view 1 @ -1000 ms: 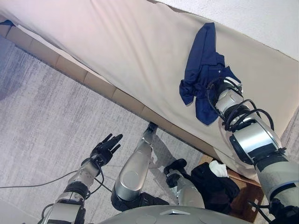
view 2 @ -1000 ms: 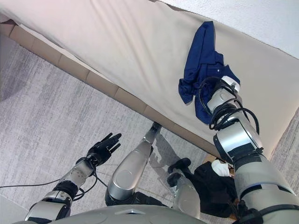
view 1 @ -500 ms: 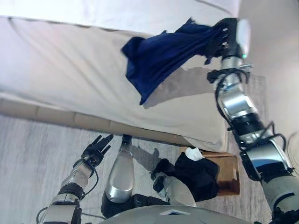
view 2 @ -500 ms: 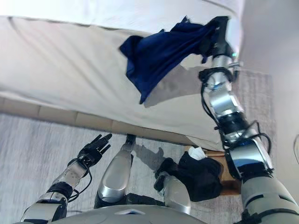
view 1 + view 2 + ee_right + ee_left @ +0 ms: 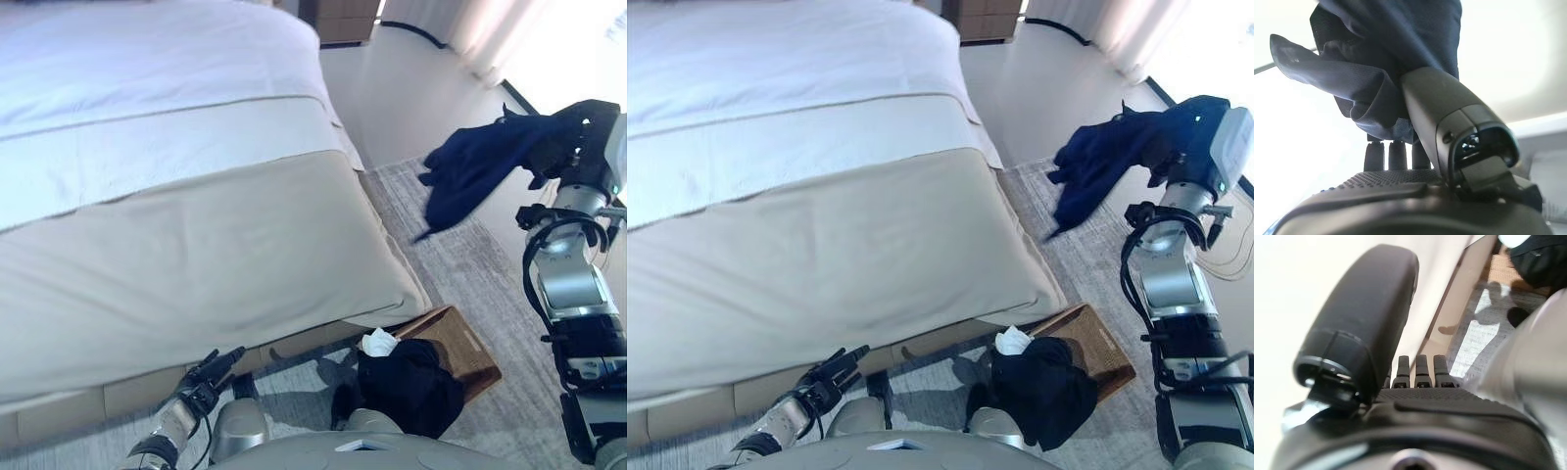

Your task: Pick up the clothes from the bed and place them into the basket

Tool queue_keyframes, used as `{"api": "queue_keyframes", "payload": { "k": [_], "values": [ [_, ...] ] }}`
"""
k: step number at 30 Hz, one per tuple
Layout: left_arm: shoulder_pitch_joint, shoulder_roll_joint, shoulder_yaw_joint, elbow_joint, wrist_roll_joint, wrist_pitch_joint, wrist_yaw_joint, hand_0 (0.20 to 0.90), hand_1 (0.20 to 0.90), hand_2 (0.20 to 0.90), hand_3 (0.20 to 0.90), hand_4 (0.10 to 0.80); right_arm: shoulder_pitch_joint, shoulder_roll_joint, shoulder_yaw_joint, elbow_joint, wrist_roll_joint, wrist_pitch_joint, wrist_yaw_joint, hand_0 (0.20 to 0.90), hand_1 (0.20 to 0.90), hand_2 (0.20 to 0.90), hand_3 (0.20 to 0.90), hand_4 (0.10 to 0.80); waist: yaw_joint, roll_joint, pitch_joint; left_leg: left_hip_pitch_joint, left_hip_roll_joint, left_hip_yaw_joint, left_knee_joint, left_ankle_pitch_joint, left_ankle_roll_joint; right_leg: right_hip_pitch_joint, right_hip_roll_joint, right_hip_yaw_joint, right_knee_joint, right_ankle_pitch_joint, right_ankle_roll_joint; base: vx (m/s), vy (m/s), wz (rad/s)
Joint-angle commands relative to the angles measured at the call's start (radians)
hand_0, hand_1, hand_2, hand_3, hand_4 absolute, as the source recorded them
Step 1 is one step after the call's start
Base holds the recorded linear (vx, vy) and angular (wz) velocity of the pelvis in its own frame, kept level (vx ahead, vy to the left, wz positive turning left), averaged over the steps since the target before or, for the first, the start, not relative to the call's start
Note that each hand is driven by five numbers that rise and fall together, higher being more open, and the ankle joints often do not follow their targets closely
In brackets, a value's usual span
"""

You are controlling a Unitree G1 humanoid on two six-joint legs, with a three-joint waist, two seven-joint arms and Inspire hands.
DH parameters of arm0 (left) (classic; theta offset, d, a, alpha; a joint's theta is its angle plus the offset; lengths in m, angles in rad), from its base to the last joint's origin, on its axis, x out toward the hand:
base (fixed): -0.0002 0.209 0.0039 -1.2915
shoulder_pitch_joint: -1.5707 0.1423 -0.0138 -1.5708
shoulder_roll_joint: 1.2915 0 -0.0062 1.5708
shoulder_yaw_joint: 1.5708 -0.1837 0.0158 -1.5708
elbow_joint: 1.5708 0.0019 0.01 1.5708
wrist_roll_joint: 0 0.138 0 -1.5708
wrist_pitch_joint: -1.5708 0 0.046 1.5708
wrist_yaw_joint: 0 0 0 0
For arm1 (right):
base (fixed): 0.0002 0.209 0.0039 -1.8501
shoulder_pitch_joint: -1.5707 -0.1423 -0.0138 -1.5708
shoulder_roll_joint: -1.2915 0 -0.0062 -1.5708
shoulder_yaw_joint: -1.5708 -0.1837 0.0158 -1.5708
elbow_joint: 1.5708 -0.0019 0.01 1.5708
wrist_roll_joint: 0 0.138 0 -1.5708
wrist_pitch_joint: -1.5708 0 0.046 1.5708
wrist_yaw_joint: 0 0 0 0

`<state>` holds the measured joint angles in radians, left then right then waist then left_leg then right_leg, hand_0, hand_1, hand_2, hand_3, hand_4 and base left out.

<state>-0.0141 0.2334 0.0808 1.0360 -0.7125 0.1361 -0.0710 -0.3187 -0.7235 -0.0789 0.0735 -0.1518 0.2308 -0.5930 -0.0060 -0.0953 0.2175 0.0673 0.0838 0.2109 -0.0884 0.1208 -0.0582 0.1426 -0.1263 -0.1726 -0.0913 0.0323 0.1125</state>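
Observation:
A navy blue garment [image 5: 477,166] hangs in the air off the bed's right side, over the grey rug. My right hand [image 5: 576,132] is raised high at the right and is shut on the garment [image 5: 1386,63], its thumb [image 5: 1449,112] pressed against the cloth. The brown basket [image 5: 460,345] stands on the floor by the bed's foot corner, holding a black garment [image 5: 407,384] and a white one [image 5: 377,343]. My left hand [image 5: 208,375] hangs low beside the bed frame, fingers [image 5: 1417,369] straight, holding nothing.
The bed [image 5: 176,245] with a beige cover and white sheet fills the left and middle. A wooden nightstand [image 5: 343,20] stands at the far end. A grey rug [image 5: 490,264] lies right of the bed, with pale floor beyond.
The camera has swung to the right. My right hand has carried the navy garment off the bed and out over the rug. The left hand stays low by the bed frame.

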Motion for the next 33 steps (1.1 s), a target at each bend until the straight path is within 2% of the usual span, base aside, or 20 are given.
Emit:
{"api": "queue_keyframes", "payload": {
  "k": [1, 9, 12, 15, 19, 20, 21, 22, 24, 25, 27, 29, 32, 33],
  "values": [
    [-0.023, 0.008, -0.053, 0.076, 0.037, 0.0, -0.013, 0.9, 0.9, 0.9, 0.9, 0.8, -0.065, -0.155, -0.093, -0.116, -0.089, -0.126, -0.085, 0.3, 0.3, 0.3, 0.2, 0.1, -0.017, 0.036, -0.104, 0.065, -0.028, 0.026, 0.014, -0.172, 0.048, -0.046, 0.069, -0.028, 0.066, -0.059, -0.046, 0.001, -0.135, -0.3],
    [-0.006, -0.001, -0.075, 0.06, 0.043, -0.013, -0.038, 0.9, 0.9, 0.9, 0.9, 0.8, 0.015, -0.131, -0.121, -0.019, -0.042, -0.118, -0.041, 0.3, 0.3, 0.3, 0.2, 0.1, -0.07, 0.073, -0.096, 0.066, -0.012, 0.055, 0.072, -0.186, 0.032, -0.045, 0.074, -0.019, 0.08, -0.075, -0.065, -0.033, -0.112, -0.22],
    [-0.005, -0.003, -0.082, 0.059, 0.047, -0.015, -0.049, 0.9, 0.9, 0.9, 0.9, 0.8, 0.023, -0.126, -0.107, 0.062, -0.066, -0.074, -0.003, 0.3, 0.3, 0.3, 0.2, 0.1, -0.079, 0.089, -0.084, 0.064, -0.013, 0.054, 0.086, -0.185, 0.024, -0.046, 0.07, -0.023, 0.084, -0.077, -0.07, -0.011, -0.076, -0.09],
    [-0.011, -0.004, -0.094, 0.057, 0.042, -0.02, -0.06, 0.9, 0.9, 0.9, 0.9, 0.8, 0.014, -0.147, -0.092, 0.145, -0.062, -0.028, -0.014, 0.3, 0.3, 0.3, 0.2, 0.1, -0.086, 0.109, -0.067, 0.048, -0.01, 0.052, 0.098, -0.178, 0.014, -0.062, 0.063, -0.025, 0.1, -0.082, -0.074, -0.061, -0.042, -0.09],
    [-0.06, -0.017, -0.135, 0.059, -0.007, -0.03, -0.076, 0.9, 0.9, 0.9, 0.9, 0.8, -0.029, -0.185, -0.072, 0.304, -0.016, -0.007, -0.02, 0.3, 0.3, 0.3, 0.2, 0.1, -0.109, 0.168, -0.019, 0.003, -0.009, 0.041, 0.112, -0.162, -0.004, -0.122, 0.044, -0.02, 0.151, -0.104, -0.081, -0.159, 0.037, -0.04],
    [-0.089, -0.022, -0.157, 0.053, -0.036, -0.036, -0.079, 0.9, 0.9, 0.9, 0.9, 0.8, -0.059, -0.197, -0.048, 0.348, -0.019, 0.015, -0.015, 0.3, 0.3, 0.3, 0.2, 0.1, -0.118, 0.192, 0.007, -0.025, -0.01, 0.037, 0.114, -0.149, -0.01, -0.159, 0.036, -0.018, 0.169, -0.107, -0.085, -0.225, 0.077, -0.01],
    [-0.099, -0.024, -0.164, 0.051, -0.044, -0.038, -0.081, 0.9, 0.9, 0.9, 0.9, 0.8, -0.07, -0.202, -0.039, 0.364, -0.024, 0.024, -0.01, 0.3, 0.3, 0.3, 0.2, 0.1, -0.121, 0.2, 0.015, -0.034, -0.011, 0.036, 0.114, -0.146, -0.012, -0.17, 0.034, -0.017, 0.174, -0.108, -0.086, -0.296, 0.074, 0.02],
    [-0.121, -0.031, -0.182, 0.041, -0.071, -0.049, -0.088, 0.9, 0.9, 0.9, 0.9, 0.8, -0.109, -0.217, -0.001, 0.423, -0.029, 0.022, -0.006, 0.3, 0.3, 0.3, 0.2, 0.1, -0.128, 0.225, 0.047, -0.052, -0.011, 0.033, 0.113, -0.139, -0.018, -0.204, 0.027, -0.019, 0.195, -0.116, -0.087, -0.184, 0.043, 0.01],
    [-0.14, -0.038, -0.201, 0.026, -0.101, -0.062, -0.095, 0.9, 0.9, 0.9, 0.9, 0.8, -0.158, -0.229, 0.048, 0.475, -0.038, 0.045, 0.011, 0.3, 0.3, 0.3, 0.2, 0.1, -0.134, 0.252, 0.077, -0.076, -0.014, 0.029, 0.108, -0.129, -0.022, -0.243, 0.021, -0.015, 0.21, -0.119, -0.089, -0.225, 0.054, -0.08],
    [-0.156, -0.042, -0.216, 0.015, -0.124, -0.073, -0.102, 0.9, 0.9, 0.9, 0.9, 0.8, -0.199, -0.231, 0.091, 0.521, -0.033, 0.05, 0.017, 0.42, 0.42, 0.42, 0.34, 0.24, -0.137, 0.273, 0.102, -0.096, -0.015, 0.03, 0.104, -0.121, -0.024, -0.274, 0.017, -0.011, 0.219, -0.12, -0.091, -0.216, 0.037, -0.19],
    [-0.171, -0.043, -0.23, -0.007, -0.136, -0.076, -0.097, 0.9, 0.9, 0.9, 0.9, 0.8, -0.248, -0.234, 0.133, 0.559, -0.041, 0.082, 0.047, 0.566, 0.566, 0.566, 0.51, 0.41, -0.139, 0.292, 0.122, -0.117, -0.018, 0.03, 0.101, -0.117, -0.025, -0.306, 0.013, -0.008, 0.228, -0.121, -0.092, -0.141, -0.008, -0.21],
    [-0.194, -0.036, -0.251, -0.031, -0.166, -0.089, -0.099, 0.9, 0.9, 0.9, 0.9, 0.8, -0.327, -0.239, 0.207, 0.65, -0.045, 0.118, 0.076, 0.9, 0.9, 0.9, 0.9, 0.8, -0.14, 0.319, 0.157, -0.15, -0.021, 0.034, 0.096, -0.108, -0.027, -0.361, 0.008, -0.002, 0.242, -0.12, -0.095, -0.19, -0.009, -0.22],
    [-0.223, -0.017, -0.277, -0.064, -0.201, -0.102, -0.093, 0.9, 0.9, 0.9, 0.9, 0.8, -0.429, -0.23, 0.317, 0.763, -0.027, 0.171, 0.111, 0.9, 0.9, 0.9, 0.9, 0.8, -0.134, 0.347, 0.2, -0.195, -0.027, 0.034, 0.088, -0.095, -0.028, -0.423, 0.006, 0.0, 0.26, -0.118, -0.098, -0.14, -0.045, -0.12],
    [-0.225, -0.017, -0.276, -0.065, -0.202, -0.101, -0.092, 0.9, 0.9, 0.9, 0.9, 0.8, -0.436, -0.23, 0.323, 0.767, -0.026, 0.173, 0.112, 0.9, 0.9, 0.9, 0.9, 0.8, -0.135, 0.348, 0.201, -0.198, -0.027, 0.034, 0.089, -0.095, -0.028, -0.427, 0.005, 0.001, 0.262, -0.118, -0.098, -0.113, -0.072, -0.09]
  ]
}}
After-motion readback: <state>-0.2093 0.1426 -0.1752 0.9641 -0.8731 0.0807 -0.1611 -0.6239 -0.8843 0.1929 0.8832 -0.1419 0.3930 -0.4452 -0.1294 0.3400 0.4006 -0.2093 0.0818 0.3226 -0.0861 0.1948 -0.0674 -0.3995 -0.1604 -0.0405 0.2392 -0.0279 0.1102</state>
